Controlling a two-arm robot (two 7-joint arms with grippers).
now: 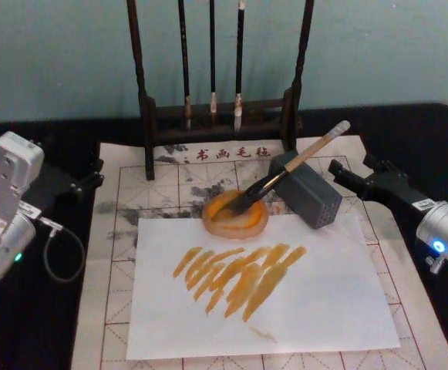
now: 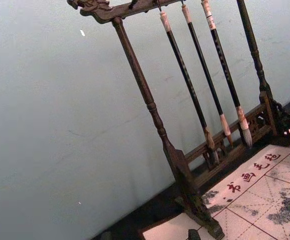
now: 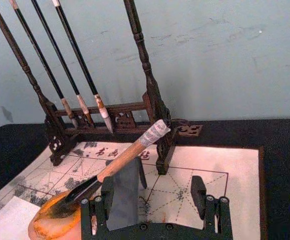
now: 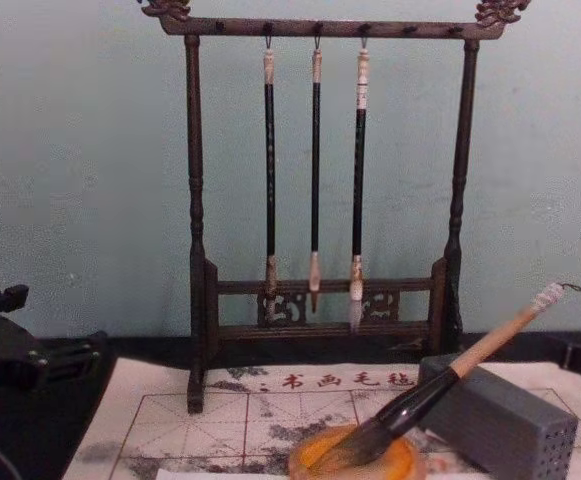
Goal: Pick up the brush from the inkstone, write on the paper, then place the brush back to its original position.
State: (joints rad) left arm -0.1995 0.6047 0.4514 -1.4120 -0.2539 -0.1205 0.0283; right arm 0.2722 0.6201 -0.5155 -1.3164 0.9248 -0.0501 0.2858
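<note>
From the head camera, the right gripper (image 1: 338, 169) sat at the table's right side, its black fingers apart and empty, just beside the grey rectangular block with a dotted end (image 1: 308, 190). The left gripper (image 1: 92, 179) lay at the left edge of the off-white paper with red grid lines (image 1: 116, 254), holding nothing; its fingers stood fully open. The thick brush with pale wooden handle and dark bushy tip (image 1: 293, 166) leaned on the block, tip resting in the round orange-yellow inkstone (image 1: 235, 216). A plain white sheet (image 1: 324, 301) bearing orange strokes lay over the paper.

The left wrist camera showed the dark wooden brush stand (image 2: 149, 100) with three thin black-handled brushes (image 2: 204, 80) hanging against a pale wall, and a corner of the paper with red characters.

The right wrist camera showed the right gripper's two finger pairs spread wide either side of the block, gripping nothing. The inkstone was cut off at the frame's edge.

The chest camera gave the stand's full height, and the brush tilted from inkstone up across the block. Dark parts of the left arm showed at the left, fingers indistinct.
</note>
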